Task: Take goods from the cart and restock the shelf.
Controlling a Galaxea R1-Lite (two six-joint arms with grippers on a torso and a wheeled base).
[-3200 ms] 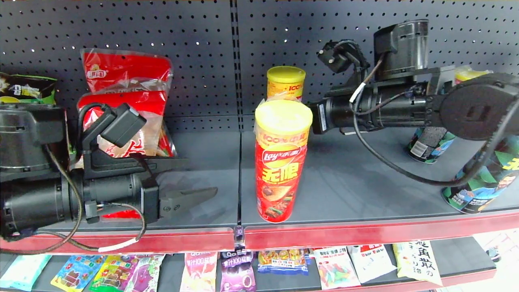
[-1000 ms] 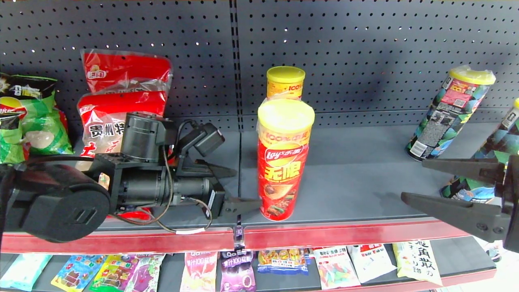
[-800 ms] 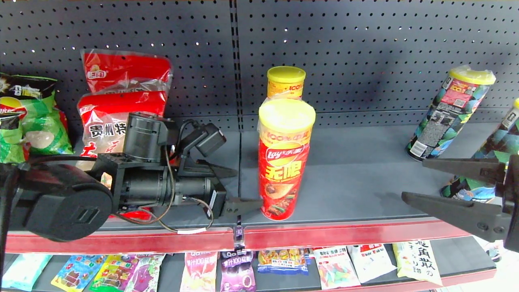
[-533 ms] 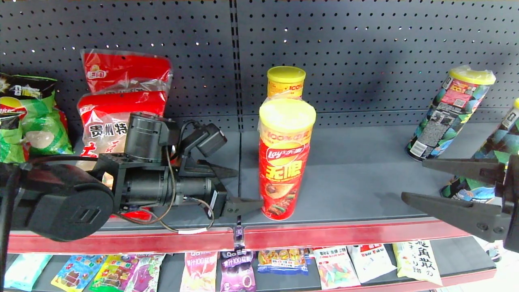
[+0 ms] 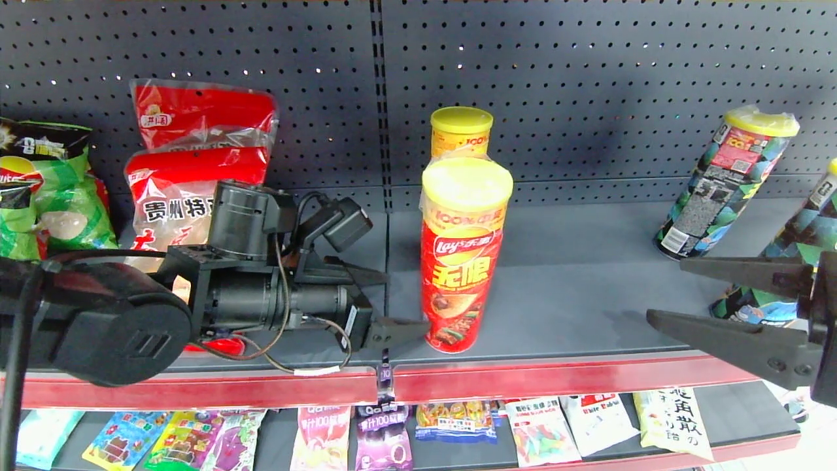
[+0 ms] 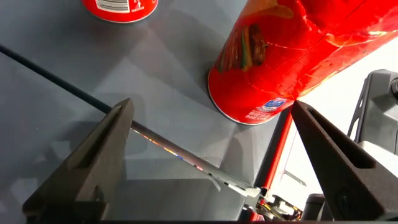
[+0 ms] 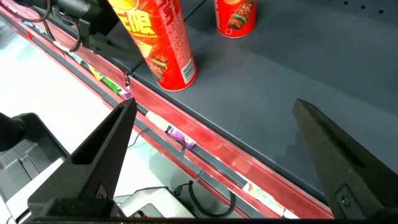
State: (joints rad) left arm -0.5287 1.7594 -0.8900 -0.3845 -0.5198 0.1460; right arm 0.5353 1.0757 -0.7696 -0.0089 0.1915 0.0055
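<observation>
**Chip can (image 5: 465, 255) stands on the shelf (image 5: 575, 288), restocking not finished**

The chip can, red with a yellow lid, stands upright close to the red front edge of the shelf. I judge this piece as placed. The left pincer (image 5: 407, 302) is released and grasps nothing. It lies low on the robot's left side of the can, and its near finger ends just beside the foot of the can. Whether it touches the can I cannot tell, also not from the left wrist view. The right pincer (image 5: 667, 289) is also spread wide and empty. It is well apart from the can on the robot's right side, in front of the shelf edge.

Directly behind the can stands a second can (image 5: 461, 133) of the same kind. Further to the right of the can are two patterned cans (image 5: 726, 183), and to the left of it are red bags (image 5: 196, 150). Between the can and the patterned cans there is much bare shelf, so I think the restocking is only partly done. How many goods wait in the cart I cannot judge.

One of the patterned cans is cut off by the picture edge and partly covered by the right pincer. The lower part of the red bags is hidden behind the left arm.
</observation>
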